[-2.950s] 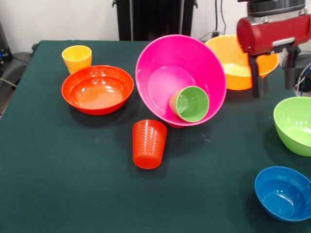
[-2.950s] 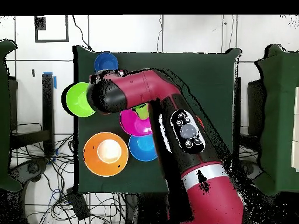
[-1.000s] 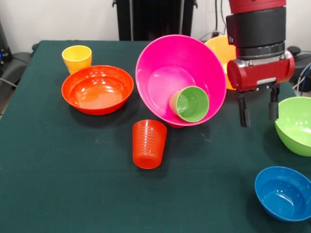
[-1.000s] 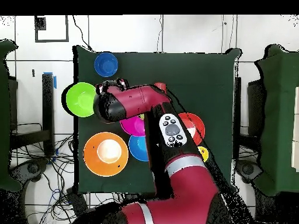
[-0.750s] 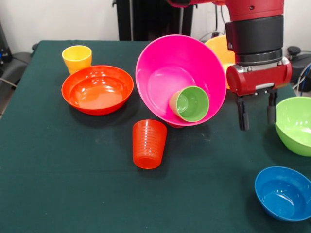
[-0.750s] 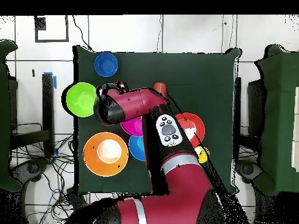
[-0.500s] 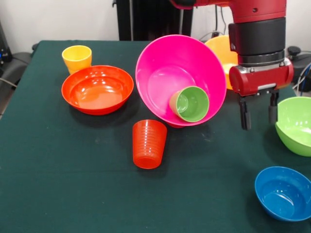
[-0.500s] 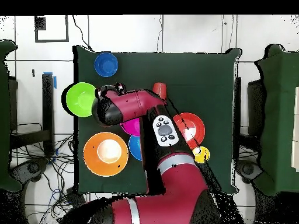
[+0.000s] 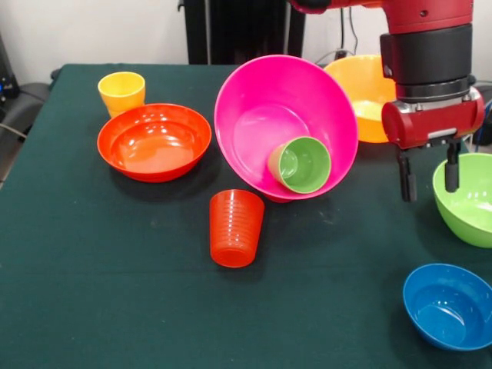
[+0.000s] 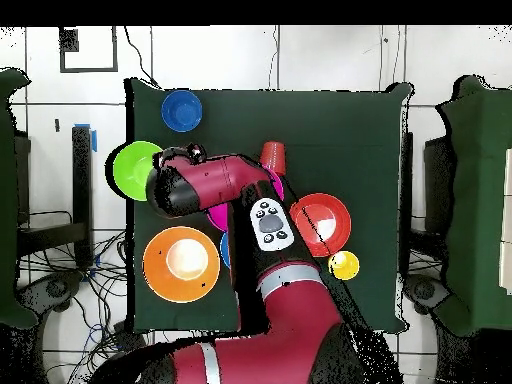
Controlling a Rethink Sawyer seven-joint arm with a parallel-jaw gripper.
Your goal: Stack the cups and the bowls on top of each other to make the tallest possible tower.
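The large pink bowl [image 9: 269, 115] stands tilted at mid-table, with the light green cup [image 9: 301, 164] lying on its side inside it. Just in front stands the ribbed orange-red cup [image 9: 236, 227]. To the left are the shallow red-orange bowl [image 9: 154, 141] and the yellow cup [image 9: 121, 92]. The yellow-orange bowl [image 9: 357, 96] sits behind the pink one. My gripper [image 9: 429, 188] hangs open and holds nothing, its right finger at the left rim of the lime green bowl [image 9: 470, 204]. A blue bowl [image 9: 448, 305] sits near the front right. In the overhead view the arm hides most of the pink bowl [image 10: 220, 215].
In the overhead view the lime green bowl [image 10: 128, 168] lies at the table's left edge, between the blue bowl [image 10: 181, 109] and the yellow-orange bowl [image 10: 181, 263]. The red-orange bowl [image 10: 322, 224] and yellow cup [image 10: 344, 265] lie right of the arm.
In the front view my gripper has moved right from beside the pink bowl to the lime green bowl's rim. It has stayed open. No cup or bowl has moved.
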